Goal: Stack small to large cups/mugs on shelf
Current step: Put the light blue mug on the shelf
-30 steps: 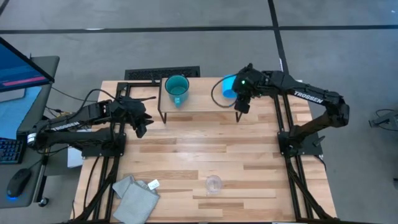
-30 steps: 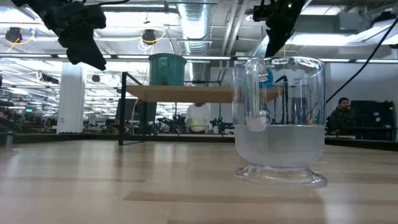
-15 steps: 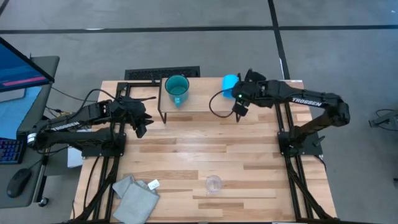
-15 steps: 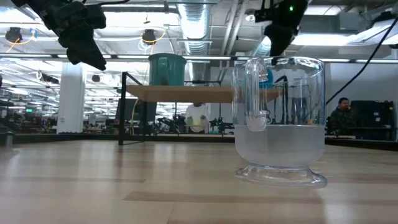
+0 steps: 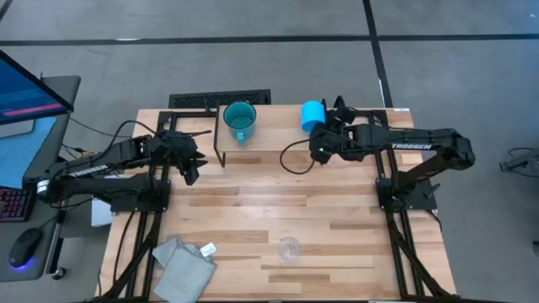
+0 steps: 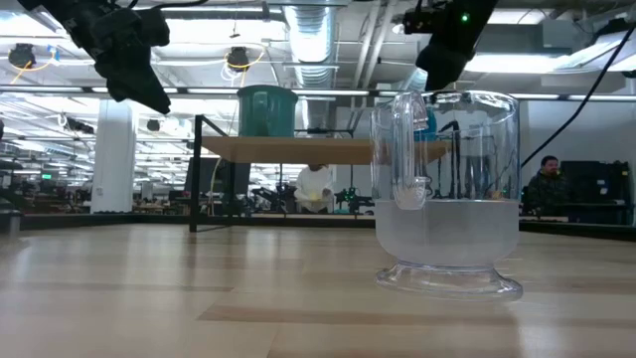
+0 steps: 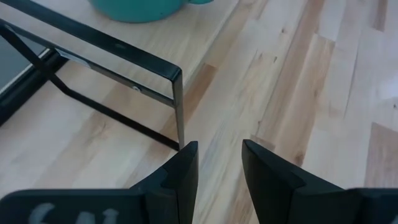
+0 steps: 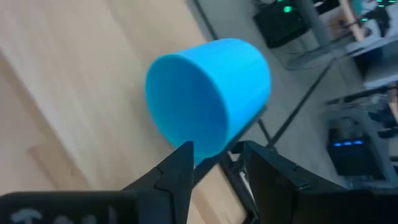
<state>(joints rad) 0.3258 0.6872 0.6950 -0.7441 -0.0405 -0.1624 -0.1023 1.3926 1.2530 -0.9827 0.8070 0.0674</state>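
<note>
Right end effector (image 5: pixel 324 145) hangs just off the shelf's (image 5: pixel 269 135) right end, fingers slightly parted and empty. Blue mug (image 5: pixel 312 114) and teal mug (image 5: pixel 240 120) sit on the shelf, well apart, apparently leaving stacking room. Clear cup (image 5: pixel 289 249) sits on the table (image 5: pixel 253 202), far from the shelf; left end effector (image 5: pixel 190 171) waits left of the shelf, slightly apart, empty.

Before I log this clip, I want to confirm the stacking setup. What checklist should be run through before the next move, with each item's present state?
1. Teal mug upright on the shelf: ok.
2. Blue mug upright: not ok. Its open mouth faces the right wrist camera, and no opening shows from above.
3. Right pincer open and empty, just short of the blue mug: ok.
4. Blue mug's handle position: cannot tell.
5. Clear cup on the shelf: not ok. It stands on the table, near the front.
6. Left pincer open, waiting beside the shelf's left end: ok.
</note>
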